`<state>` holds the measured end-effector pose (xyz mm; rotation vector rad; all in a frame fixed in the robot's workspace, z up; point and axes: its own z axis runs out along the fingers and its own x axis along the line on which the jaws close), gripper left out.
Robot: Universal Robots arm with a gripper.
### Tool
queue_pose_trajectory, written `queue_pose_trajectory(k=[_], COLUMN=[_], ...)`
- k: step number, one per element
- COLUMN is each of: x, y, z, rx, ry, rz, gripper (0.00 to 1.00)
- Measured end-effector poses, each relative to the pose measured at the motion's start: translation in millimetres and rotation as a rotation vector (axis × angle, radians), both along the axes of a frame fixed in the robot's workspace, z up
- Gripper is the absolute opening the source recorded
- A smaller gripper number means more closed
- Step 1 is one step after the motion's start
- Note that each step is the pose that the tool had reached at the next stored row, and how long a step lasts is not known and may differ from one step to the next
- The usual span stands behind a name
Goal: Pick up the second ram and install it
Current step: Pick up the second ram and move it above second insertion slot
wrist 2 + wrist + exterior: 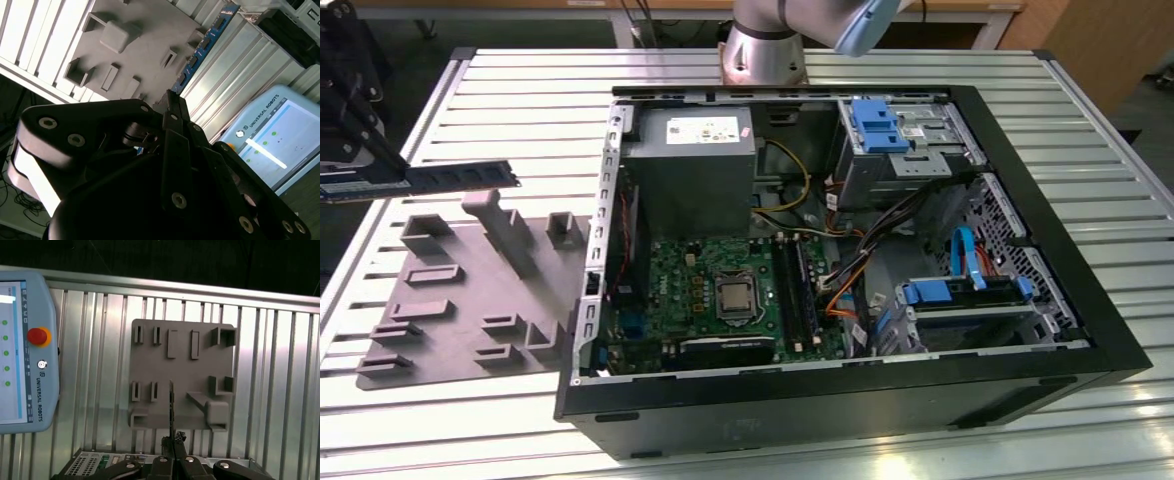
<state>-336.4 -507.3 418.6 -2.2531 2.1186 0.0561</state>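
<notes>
Our main worry is the grip: the black pincer (170, 97) is closed on just the middle of the long, flat, dark blue-black memory stick with its row of chips (447, 179). The rest of the stick juts out unsupported, so any jolt could let it pivot or slip between the fingers. A tilted stick would meet the long black slots (794, 290) of the green motherboard (687, 275) askew and could jam or bend. The raised rim of the open black computer case (854, 400) is another hazard, as is the bundle of orange and black cables (847, 270) just beside the slots. Either could catch a free end.

The arm reaches from its grey base (767, 50) out to the exterior view's left. There it holds the stick roughly level in the air over the grey plastic holder tray (467, 300) on the slatted metal bench (1067, 130). The stick is outside the case and well apart from the slots.
</notes>
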Motion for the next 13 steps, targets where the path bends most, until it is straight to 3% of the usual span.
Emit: queue_pose_trajectory(k=[13], x=[9.3], y=[0.0], z=[0.0], rx=[0.0000], ry=[0.0000], rz=[0.000], gripper=[0.12])
